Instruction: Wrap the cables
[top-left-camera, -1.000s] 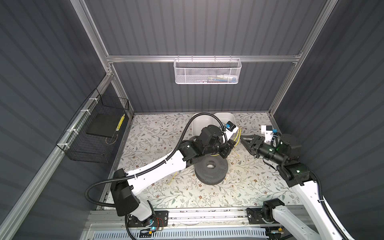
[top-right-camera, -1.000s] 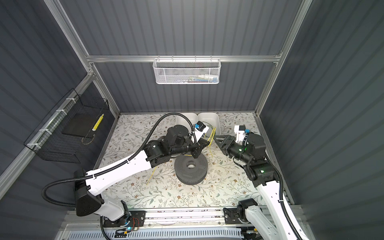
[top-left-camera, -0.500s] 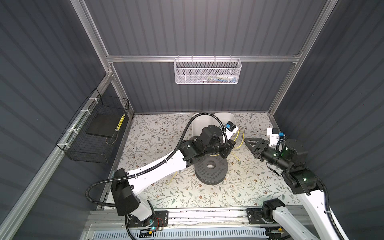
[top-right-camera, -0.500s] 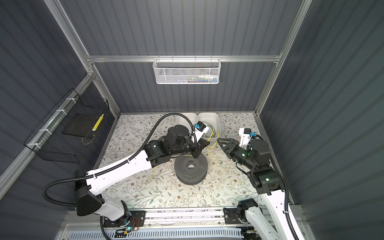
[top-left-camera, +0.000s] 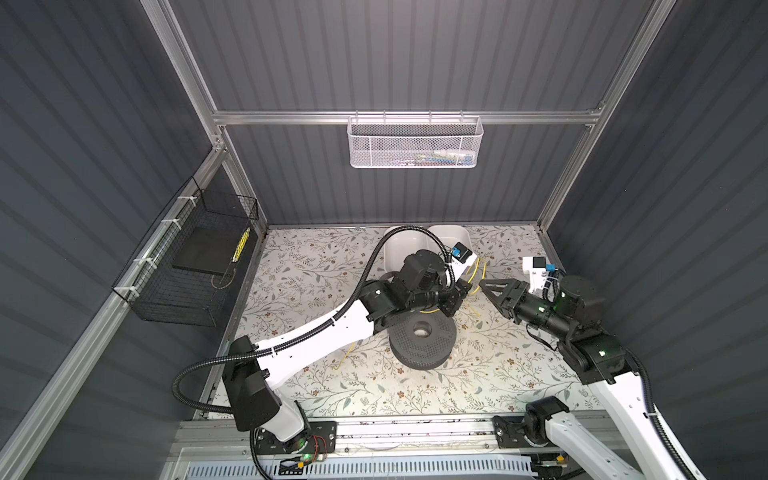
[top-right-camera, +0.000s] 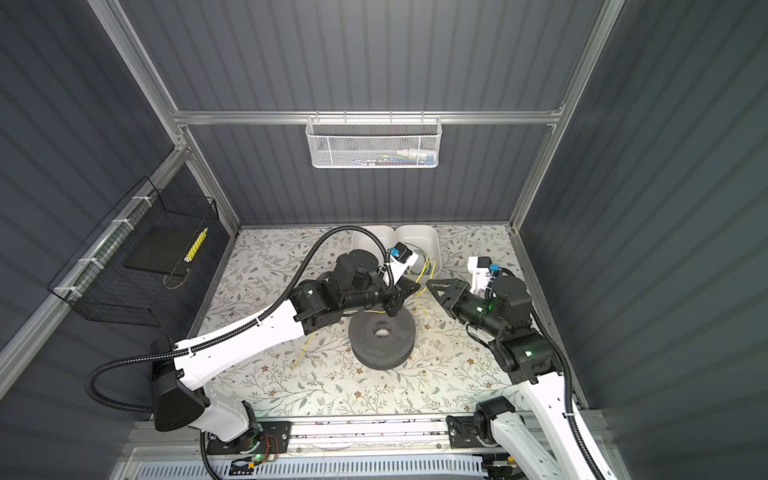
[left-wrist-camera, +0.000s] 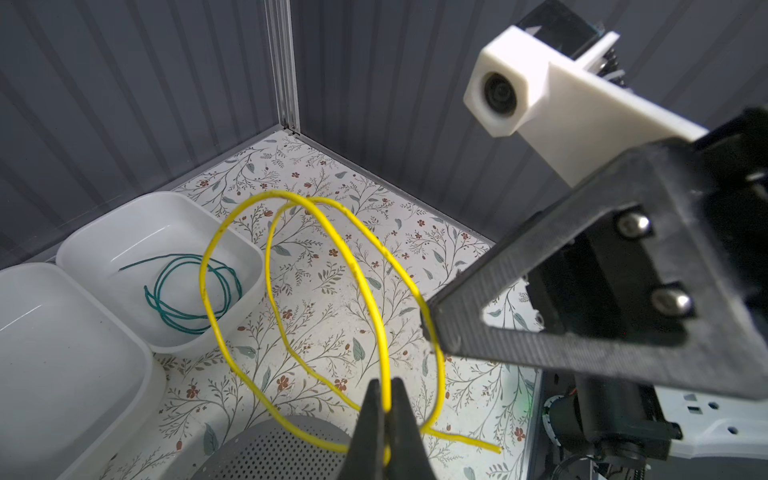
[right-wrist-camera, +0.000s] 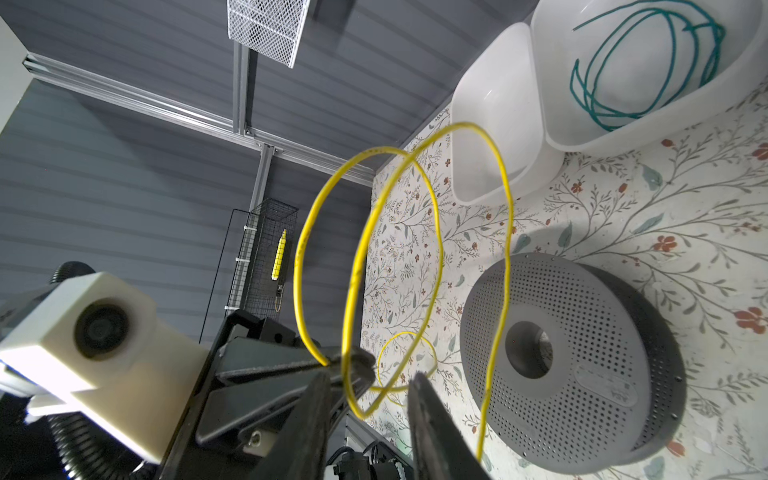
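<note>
No legible text is being shown; only a raised mark on the round grey perforated plastic disc, mid-table, is being glimpsed, unreadable.

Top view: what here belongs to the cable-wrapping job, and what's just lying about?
Job: yellow cable, pinched in the left hand; right hand, open around its loop; green cable, in a white tub.
Lying about: grey perforated disc; empty white tub; white mesh basket; black wire basket.

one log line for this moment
step: wrapping yellow cable | left gripper: shut on yellow cable | right gripper: open at a loop | green cable: coiled in bin
</note>
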